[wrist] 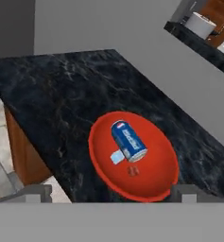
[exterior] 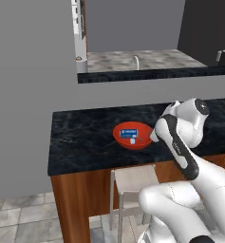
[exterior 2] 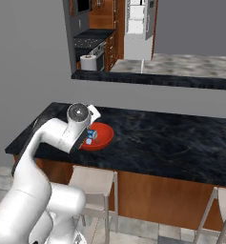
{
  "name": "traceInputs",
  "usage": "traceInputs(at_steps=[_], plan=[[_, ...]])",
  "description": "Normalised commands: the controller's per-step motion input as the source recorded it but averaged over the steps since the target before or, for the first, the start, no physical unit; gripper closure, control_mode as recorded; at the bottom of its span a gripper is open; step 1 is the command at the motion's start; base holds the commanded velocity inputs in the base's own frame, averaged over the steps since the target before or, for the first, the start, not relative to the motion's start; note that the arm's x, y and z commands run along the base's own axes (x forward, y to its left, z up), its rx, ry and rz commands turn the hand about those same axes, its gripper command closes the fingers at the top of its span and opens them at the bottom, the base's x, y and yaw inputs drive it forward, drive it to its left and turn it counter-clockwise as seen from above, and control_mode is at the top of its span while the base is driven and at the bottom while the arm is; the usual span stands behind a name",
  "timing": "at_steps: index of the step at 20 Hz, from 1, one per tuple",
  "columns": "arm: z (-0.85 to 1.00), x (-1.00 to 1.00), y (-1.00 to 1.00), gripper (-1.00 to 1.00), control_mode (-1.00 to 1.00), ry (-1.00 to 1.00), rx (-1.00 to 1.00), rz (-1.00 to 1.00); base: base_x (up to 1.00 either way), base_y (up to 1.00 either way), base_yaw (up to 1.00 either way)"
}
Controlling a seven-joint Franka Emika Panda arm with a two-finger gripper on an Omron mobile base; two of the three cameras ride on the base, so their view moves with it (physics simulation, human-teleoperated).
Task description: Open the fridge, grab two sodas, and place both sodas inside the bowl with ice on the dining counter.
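**Camera placement**

The dining counter (exterior: 85, 137) and red bowl (exterior: 133, 137) are being viewed forward and down from behind the arm, left and right. The bowl (wrist: 132, 160) is being looked down on closely from the hand.

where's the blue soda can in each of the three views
Left base view: the blue can lies in the red bowl, centre of the picture, left of the arm.
Right base view: the can peeks out beside the arm's wrist, in the bowl, left of centre.
Hand view: the can lies on its side in the bowl, lower centre.
Shared landmark: the black marble dining counter under the bowl.
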Motion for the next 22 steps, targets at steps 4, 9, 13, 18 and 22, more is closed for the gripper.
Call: traceInputs(at_steps=[4, 9, 13, 18, 22], plan=[[0.15, -0.7, -0.16, -1.0, -1.0, 0.0, 0.2, -0.42, 0.0, 0.0, 0.0], [0.12, -0.7, -0.13, -1.0, -1.0, 0.0, 0.12, -0.37, 0.0, 0.0, 0.0], [0.03, -0.81, -0.01, -1.0, -1.0, 0.0, 0.09, -0.38, 0.0, 0.0, 0.0], [0.0, -0.91, 0.0, -1.0, -1.0, -0.02, 0.05, -0.36, 0.0, 0.0, 0.0], [-0.11, -0.87, 0.0, -1.0, -1.0, -0.01, 0.03, -0.23, 0.0, 0.0, 0.0]])
